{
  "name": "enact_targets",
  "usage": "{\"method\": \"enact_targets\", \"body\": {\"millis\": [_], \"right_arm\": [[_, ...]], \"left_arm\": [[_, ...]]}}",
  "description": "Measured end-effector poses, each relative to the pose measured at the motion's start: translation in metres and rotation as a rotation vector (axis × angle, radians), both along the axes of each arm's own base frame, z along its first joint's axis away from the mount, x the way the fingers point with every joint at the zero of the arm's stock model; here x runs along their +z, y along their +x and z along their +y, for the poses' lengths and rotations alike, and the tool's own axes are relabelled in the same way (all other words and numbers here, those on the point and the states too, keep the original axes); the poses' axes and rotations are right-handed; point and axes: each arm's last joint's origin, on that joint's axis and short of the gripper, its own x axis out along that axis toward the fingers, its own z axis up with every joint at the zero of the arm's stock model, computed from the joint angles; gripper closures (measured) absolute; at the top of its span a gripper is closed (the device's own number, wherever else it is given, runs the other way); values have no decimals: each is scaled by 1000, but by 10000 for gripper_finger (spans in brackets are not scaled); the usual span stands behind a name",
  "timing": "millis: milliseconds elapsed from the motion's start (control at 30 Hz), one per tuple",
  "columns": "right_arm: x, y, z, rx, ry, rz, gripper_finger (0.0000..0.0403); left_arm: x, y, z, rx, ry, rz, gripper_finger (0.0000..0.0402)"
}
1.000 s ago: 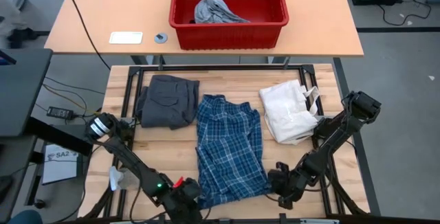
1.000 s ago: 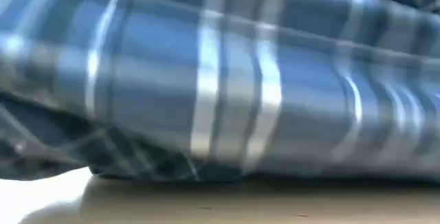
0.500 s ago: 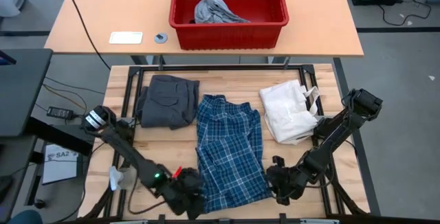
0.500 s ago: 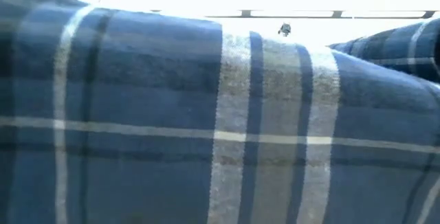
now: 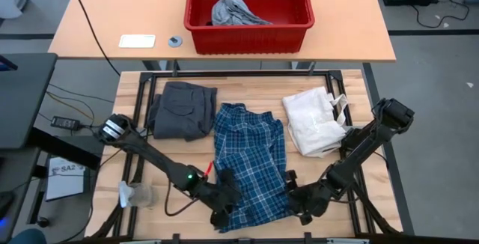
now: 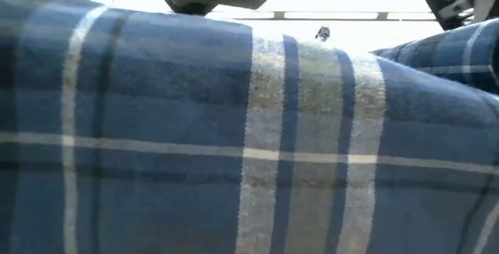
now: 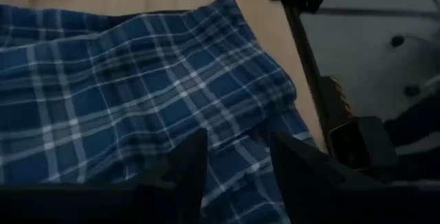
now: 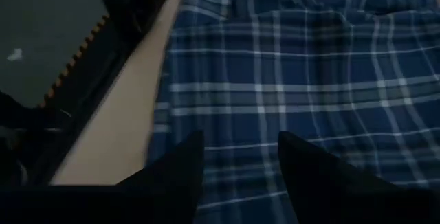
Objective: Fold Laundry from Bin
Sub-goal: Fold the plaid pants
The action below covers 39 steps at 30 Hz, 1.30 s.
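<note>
1. The left jaws (image 7: 230, 165) are standing open over the near hem of the plaid shirt (image 5: 251, 169), holding nothing.
2. The right jaws (image 8: 237, 159) are doing the same, open and empty, probably getting ready to pinch both corners together.
3. Farther out, the bin (image 5: 248, 37) is keeping one grey piece (image 5: 233, 10).

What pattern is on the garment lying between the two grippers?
Blue-and-white plaid on the shirt; the high view shows it best.

Even overhead light keeps the high view sharp with soft shadows, while the plaid shirt (image 6: 257, 153) fills the low view close up and fairly sharp under a blown-out white background, and both wrist views run dim and soft.
</note>
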Motion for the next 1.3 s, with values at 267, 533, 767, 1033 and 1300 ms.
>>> {"method": "enact_targets", "body": {"millis": [267, 533, 767, 1033, 1300], "right_arm": [[-28, 14, 14, 50, 1, 57, 213], [-54, 39, 19, -9, -37, 112, 252], [-30, 53, 27, -32, 140, 133, 382], [32, 53, 16, -114, 127, 87, 392], [5, 57, 18, -41, -9, 153, 298]], "left_arm": [[-8, -6, -11, -103, 34, 35, 237], [-16, -8, -13, -128, 80, 71, 237], [-15, -6, -11, -96, 49, 71, 237], [-16, -7, -9, 3, 19, 94, 237], [-5, -16, -1, 142, -14, 119, 237]]}}
